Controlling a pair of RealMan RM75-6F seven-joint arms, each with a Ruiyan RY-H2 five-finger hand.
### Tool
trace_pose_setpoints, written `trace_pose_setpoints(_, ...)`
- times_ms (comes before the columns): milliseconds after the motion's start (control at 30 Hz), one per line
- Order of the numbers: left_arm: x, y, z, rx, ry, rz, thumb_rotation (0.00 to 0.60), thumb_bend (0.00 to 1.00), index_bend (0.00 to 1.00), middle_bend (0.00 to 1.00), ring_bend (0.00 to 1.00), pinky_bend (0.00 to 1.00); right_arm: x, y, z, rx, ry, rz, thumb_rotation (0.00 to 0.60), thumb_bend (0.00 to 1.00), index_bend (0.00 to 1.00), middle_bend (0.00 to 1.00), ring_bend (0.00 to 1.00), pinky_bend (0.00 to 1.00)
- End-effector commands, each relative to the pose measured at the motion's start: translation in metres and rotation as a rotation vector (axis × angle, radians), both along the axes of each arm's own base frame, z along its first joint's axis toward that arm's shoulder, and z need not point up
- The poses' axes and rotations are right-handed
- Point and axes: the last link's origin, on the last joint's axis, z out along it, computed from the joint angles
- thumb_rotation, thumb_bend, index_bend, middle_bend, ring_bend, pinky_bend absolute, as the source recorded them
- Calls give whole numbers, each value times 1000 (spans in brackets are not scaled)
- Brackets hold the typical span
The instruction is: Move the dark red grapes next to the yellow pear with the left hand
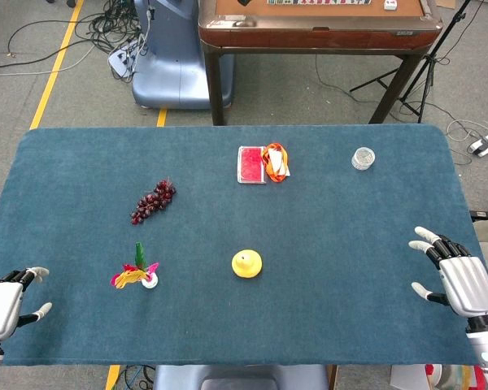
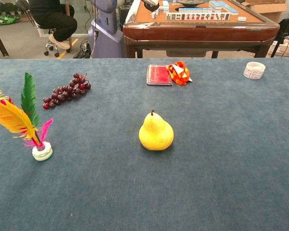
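A bunch of dark red grapes (image 1: pixel 153 201) (image 2: pixel 66 91) lies on the blue table (image 1: pixel 325 236), left of centre. The yellow pear (image 1: pixel 246 263) (image 2: pixel 156 132) stands upright nearer the front, to the right of the grapes and well apart from them. My left hand (image 1: pixel 6 307) hovers at the table's front left corner with its fingers apart and nothing in it, far from the grapes. My right hand (image 1: pixel 457 279) is at the front right edge, fingers spread and empty. Neither hand shows in the chest view.
A feather shuttlecock (image 1: pixel 137 275) (image 2: pixel 24 120) stands between my left hand and the pear. At the back lie a red flat box (image 1: pixel 251 164) (image 2: pixel 159 75), an orange patterned pouch (image 1: pixel 276 161) (image 2: pixel 179 72) and a small clear roll (image 1: pixel 363 158) (image 2: pixel 254 70). A wooden mahjong table (image 1: pixel 317 32) stands beyond.
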Motion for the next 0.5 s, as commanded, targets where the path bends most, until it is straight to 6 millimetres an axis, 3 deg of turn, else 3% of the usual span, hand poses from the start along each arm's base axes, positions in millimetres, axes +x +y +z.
trace_pose_setpoints(33,0,0,-1,-2,0,1,600,25,354,434,417,609,-1,0,1,-1,-2,-3,600,0,286,169,167,312)
trace_pose_setpoints(500,0,7,-6,-23,0,1,600,25,330,404,417,609,-1,0,4,-9,-9,-7,600,0,285,169,167,311)
